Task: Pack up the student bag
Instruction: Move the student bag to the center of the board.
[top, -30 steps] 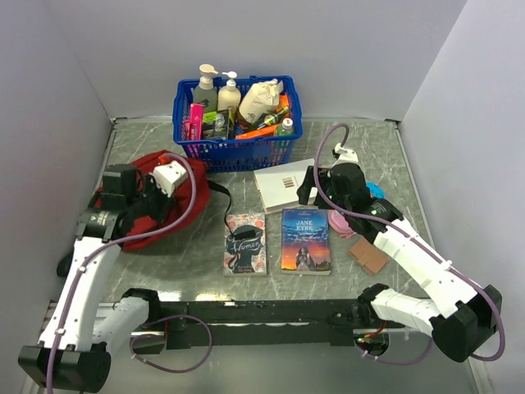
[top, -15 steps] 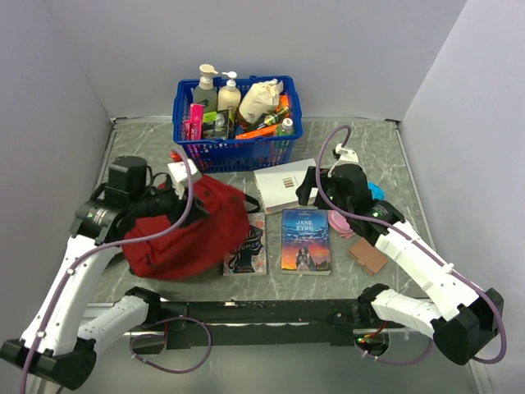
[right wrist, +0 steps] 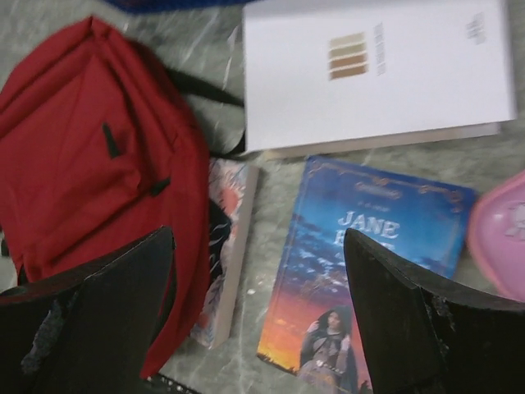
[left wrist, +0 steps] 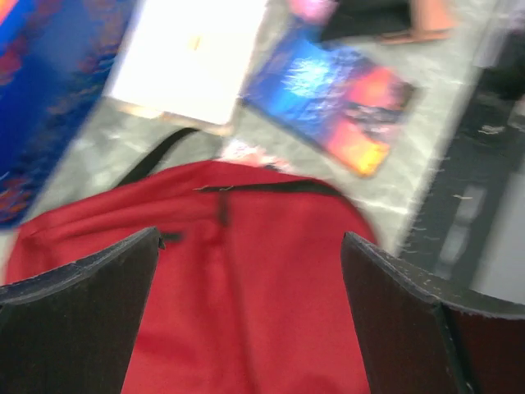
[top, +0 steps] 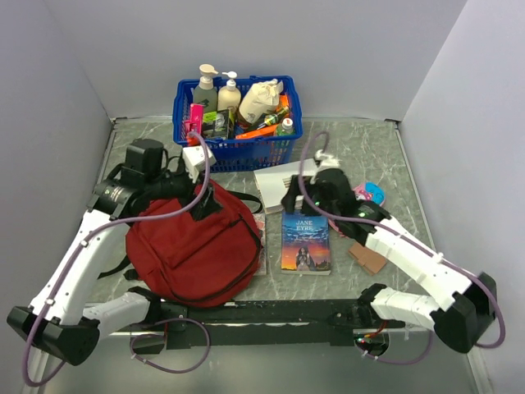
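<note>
The student bag [top: 193,250], a dark-red backpack, lies flat at the near left with its black zipper trim facing up. Its right edge covers part of a patterned book [right wrist: 225,246]. My left gripper [top: 203,199] hangs open just above the bag's far edge, and in the left wrist view only red fabric [left wrist: 246,287] shows between its fingers [left wrist: 98,304]. My right gripper [top: 292,197] stands open above the far edge of the blue Jane Eyre book [top: 305,240], holding nothing. A white book [top: 277,185] lies behind it.
A blue basket [top: 236,123] of bottles and packets stands at the back. A pink item [right wrist: 500,238], a teal item [top: 376,193] and a brown wallet [top: 367,257] lie right of the books. A black strap [right wrist: 201,86] trails from the bag toward the white book.
The left arm swung the bag rightward from the left side and let go; its jaws went from shut to wide open. The bag now overlaps the patterned book. The right gripper shifted slightly left.
</note>
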